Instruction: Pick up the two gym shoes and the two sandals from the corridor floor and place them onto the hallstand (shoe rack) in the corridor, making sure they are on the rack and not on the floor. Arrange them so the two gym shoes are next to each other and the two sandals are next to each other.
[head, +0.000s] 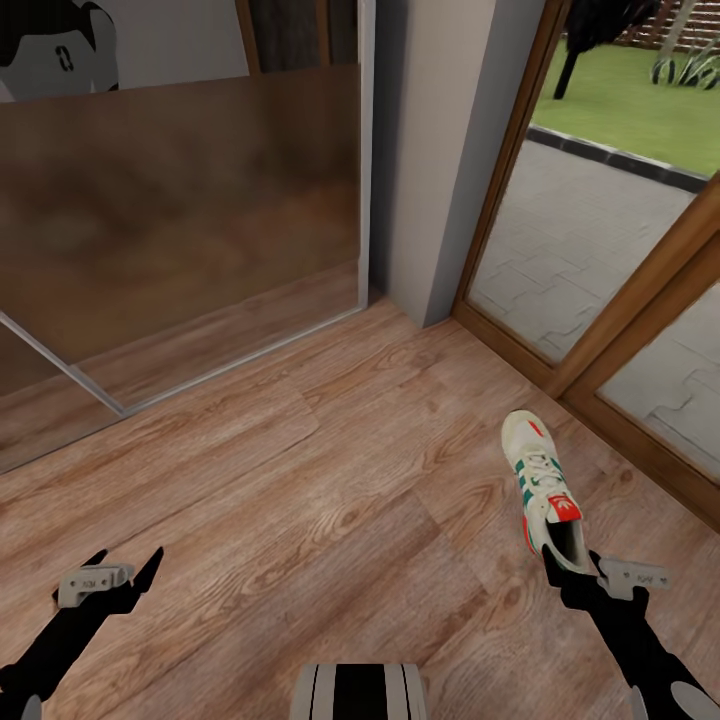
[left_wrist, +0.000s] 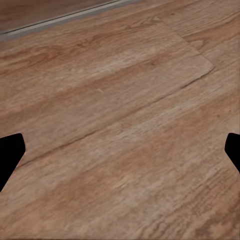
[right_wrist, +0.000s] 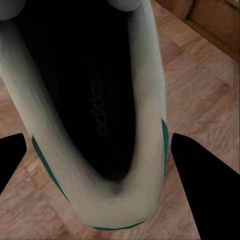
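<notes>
One gym shoe (head: 541, 482) lies on the corridor floor (head: 330, 480) near the glass door (head: 600, 230). The right gripper (head: 575, 565) straddles its heel, jaws spread wide, not gripping. The left gripper (head: 125, 565) hangs open over bare planks.

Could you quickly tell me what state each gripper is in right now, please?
Left gripper: open, holding nothing, above the corridor floor.
Right gripper: open, its fingers either side of the gym shoe heel, not closed on it.
</notes>
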